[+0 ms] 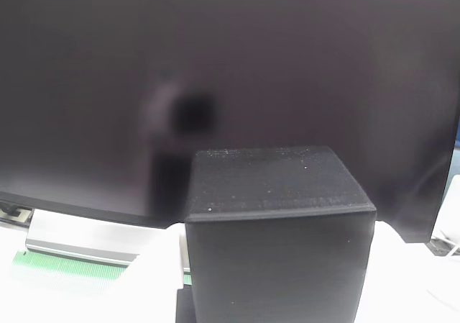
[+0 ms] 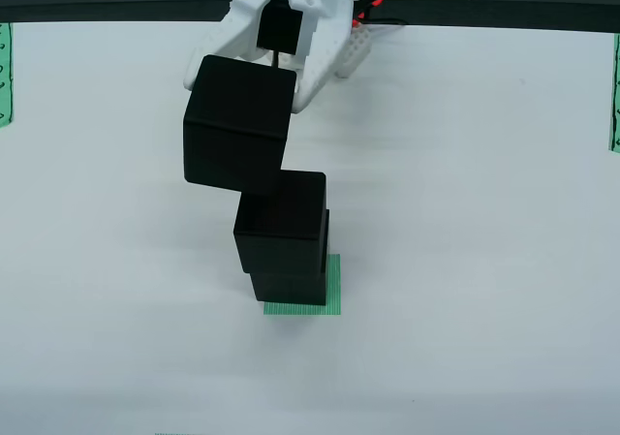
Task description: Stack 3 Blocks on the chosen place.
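In the view from above, the pincer (image 2: 254, 91) holds the third block (image 2: 237, 125) tight, up and slightly to the left of the two stacked blocks (image 2: 282, 241) on the green patch (image 2: 332, 290).

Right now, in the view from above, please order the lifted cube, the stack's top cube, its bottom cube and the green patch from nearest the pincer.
1. Lifted cube, in the pincer, upper left.
2. Top cube, centre.
3. Bottom cube, beneath it.
4. Green patch, under the stack.

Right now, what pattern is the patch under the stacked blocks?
Fine green-and-white stripes on the square patch, clearest in the view from above.
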`<move>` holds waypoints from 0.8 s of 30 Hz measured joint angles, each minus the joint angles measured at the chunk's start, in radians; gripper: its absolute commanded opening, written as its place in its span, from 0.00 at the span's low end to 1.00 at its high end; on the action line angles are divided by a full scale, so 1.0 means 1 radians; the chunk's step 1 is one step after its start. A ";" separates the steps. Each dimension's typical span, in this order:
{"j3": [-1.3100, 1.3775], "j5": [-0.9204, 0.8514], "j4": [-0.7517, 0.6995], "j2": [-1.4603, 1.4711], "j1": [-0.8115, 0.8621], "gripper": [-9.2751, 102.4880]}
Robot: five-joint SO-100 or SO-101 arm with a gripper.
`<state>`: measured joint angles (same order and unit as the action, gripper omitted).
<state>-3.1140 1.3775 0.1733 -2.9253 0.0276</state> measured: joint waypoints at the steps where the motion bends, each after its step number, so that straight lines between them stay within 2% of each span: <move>1: 0.000 0.000 -0.006 0.000 0.000 0.30; 11: 0.000 -0.002 -0.017 0.000 -0.018 0.42; 24: 0.000 -0.003 0.009 -0.029 -0.011 0.42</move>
<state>-3.1140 1.3744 0.1825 -2.9544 0.0169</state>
